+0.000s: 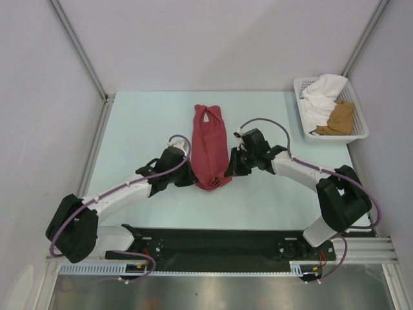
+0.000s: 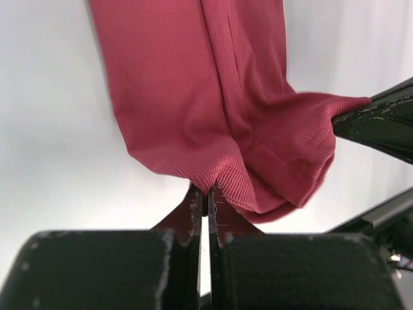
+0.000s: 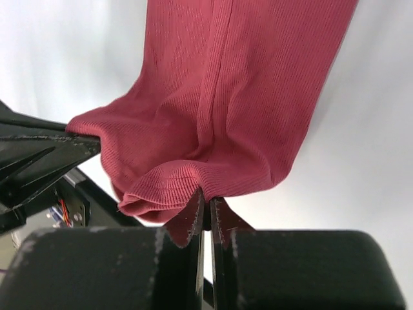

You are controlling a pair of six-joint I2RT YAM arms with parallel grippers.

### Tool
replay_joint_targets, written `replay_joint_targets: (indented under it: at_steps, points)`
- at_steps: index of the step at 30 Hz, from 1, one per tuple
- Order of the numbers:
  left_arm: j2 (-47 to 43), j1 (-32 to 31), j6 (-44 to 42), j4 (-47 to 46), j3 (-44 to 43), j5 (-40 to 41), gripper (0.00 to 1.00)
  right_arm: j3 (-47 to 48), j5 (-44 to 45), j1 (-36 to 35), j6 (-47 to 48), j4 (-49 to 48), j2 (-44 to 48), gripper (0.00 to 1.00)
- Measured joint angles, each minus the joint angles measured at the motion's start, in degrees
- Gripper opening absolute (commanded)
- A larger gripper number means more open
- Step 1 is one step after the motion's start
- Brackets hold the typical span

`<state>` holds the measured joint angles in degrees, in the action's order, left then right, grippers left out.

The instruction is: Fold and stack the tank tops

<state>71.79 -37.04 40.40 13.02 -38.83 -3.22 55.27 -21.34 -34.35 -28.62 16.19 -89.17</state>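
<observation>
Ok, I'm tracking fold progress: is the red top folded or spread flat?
Folded lengthwise: the red top lies as a narrow strip, straps together at the far end, layers doubled at the near hem.

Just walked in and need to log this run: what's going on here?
Both arms are on the dark red tank top, lying as a long narrow strip on the table. The left pincer and right pincer are each shut on its near hem. The tan-brown top sits in the white basket at the far right, beside a white cloth.
</observation>
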Motion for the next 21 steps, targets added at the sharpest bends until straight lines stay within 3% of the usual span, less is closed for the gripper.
replay_joint_targets:
  at_steps: [10, 21]
  points:
    - [7.98, 8.31, -4.55, 2.8, -10.56, 0.09, 0.0, 13.2, -0.15, 3.19, 0.98, 1.95, -9.18, 0.0]
    - [24.57, 13.73, -7.5, 2.08, -27.36, 0.07, 0.0, 36.65, -0.85, 8.57, 3.39, 7.1, -26.32, 0.0]
